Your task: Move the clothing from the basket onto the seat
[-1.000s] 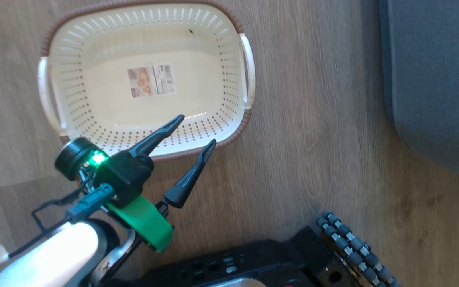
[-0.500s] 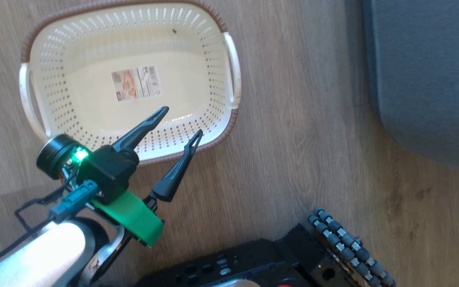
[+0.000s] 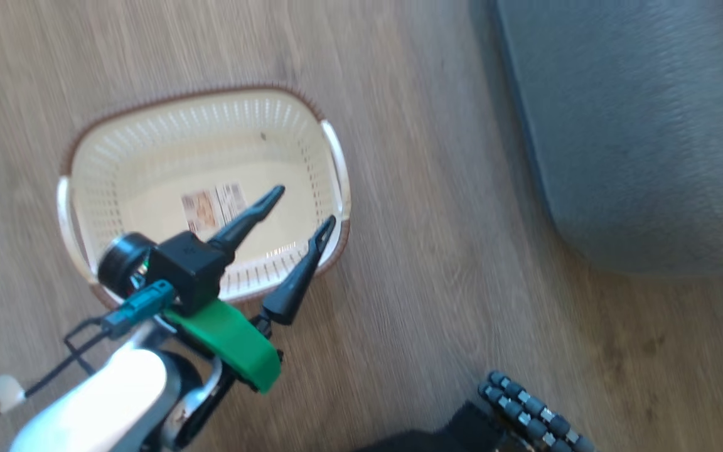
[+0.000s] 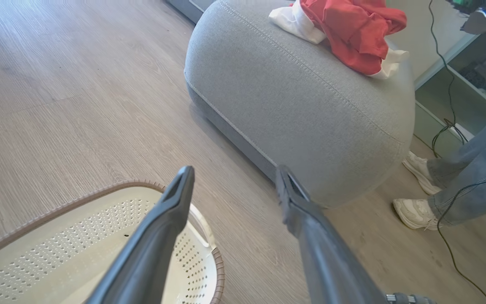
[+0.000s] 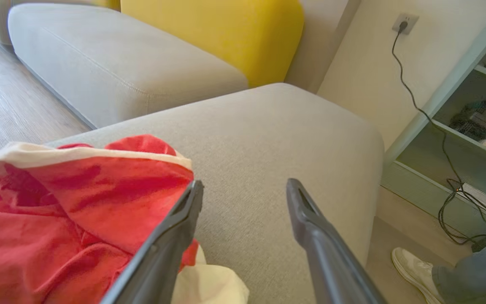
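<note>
The basket sits empty, clothing heaped on the seat; right tool gapes wide beside the pile, holding nothing, left tool spread idle over the basket, nothing left to lift

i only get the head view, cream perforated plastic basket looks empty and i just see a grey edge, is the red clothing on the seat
Observer: Yes. In the left wrist view the soft red clothing with white trim lies bunched on top of the large grey fabric seat.
Operator: ok is anything gripping it right now
Observer: No. In the right wrist view the right tool is open over the seat, with bare grey cushion between its fingers and the clothing lying off to one side.
</note>
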You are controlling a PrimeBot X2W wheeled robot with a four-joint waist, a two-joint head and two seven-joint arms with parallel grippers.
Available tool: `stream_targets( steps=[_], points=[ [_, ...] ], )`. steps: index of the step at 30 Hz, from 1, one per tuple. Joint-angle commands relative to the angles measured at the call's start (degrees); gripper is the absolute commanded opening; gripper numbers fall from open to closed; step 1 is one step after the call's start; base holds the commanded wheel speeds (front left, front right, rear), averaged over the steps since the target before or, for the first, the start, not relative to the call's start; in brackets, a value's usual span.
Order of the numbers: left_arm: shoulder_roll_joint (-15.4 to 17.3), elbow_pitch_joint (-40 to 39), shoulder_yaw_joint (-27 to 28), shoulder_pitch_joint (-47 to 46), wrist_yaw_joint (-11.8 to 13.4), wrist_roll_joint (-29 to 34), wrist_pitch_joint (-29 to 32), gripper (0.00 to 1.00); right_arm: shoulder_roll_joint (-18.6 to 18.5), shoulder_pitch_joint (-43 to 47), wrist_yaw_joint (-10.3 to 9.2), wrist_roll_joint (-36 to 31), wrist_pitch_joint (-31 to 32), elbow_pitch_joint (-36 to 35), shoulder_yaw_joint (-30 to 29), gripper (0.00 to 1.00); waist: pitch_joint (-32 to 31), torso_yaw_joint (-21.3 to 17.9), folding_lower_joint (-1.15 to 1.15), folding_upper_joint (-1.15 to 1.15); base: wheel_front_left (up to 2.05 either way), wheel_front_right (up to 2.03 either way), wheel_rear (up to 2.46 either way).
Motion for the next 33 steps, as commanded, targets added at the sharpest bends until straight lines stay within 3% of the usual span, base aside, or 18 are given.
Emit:
stream_targets(
  steps=[1,7,13,22,33],
  points=[
    [-0.1,-1.0,1.7,0.8,0.1,-0.7,-0.9,1.0,-3.2,2.3,0.4,1.9,0.7,-3.9,1.5,1.0,-5.0,-0.7,0.0,0.0,0.0,0.0,0.0],
    [-3.0,3.0,2.7,2.5,1.6,-2.9,-3.5,1.0,-5.2,12.3,0.4,7.6,2.4,-12.9,8.8,1.0,-12.5,1.2,0.0,0.0,0.0,0.0,0.0],
    [-4.4,7.6,4.7,3.7,4.2,-3.9,-5.7,1.0,-4.2,19.1,0.4,10.8,4.0,-20.3,17.0,1.0,-18.4,5.0,0.0,0.0,0.0,0.0,0.0],
    [-4.9,15.2,8.6,5.0,3.9,-7.3,-9.3,1.0,-1.3,27.3,0.4,12.3,3.3,-28.9,28.7,1.0,-24.9,13.3,0.0,0.0,0.0,0.0,0.0],
    [-5.3,24.9,11.3,6.7,2.1,-8.1,-11.6,1.0,4.9,41.6,0.4,10.8,-2.2,-35.4,33.5,1.0,-30.7,22.2,0.0,0.0,0.0,0.0,0.0]
  ],
)
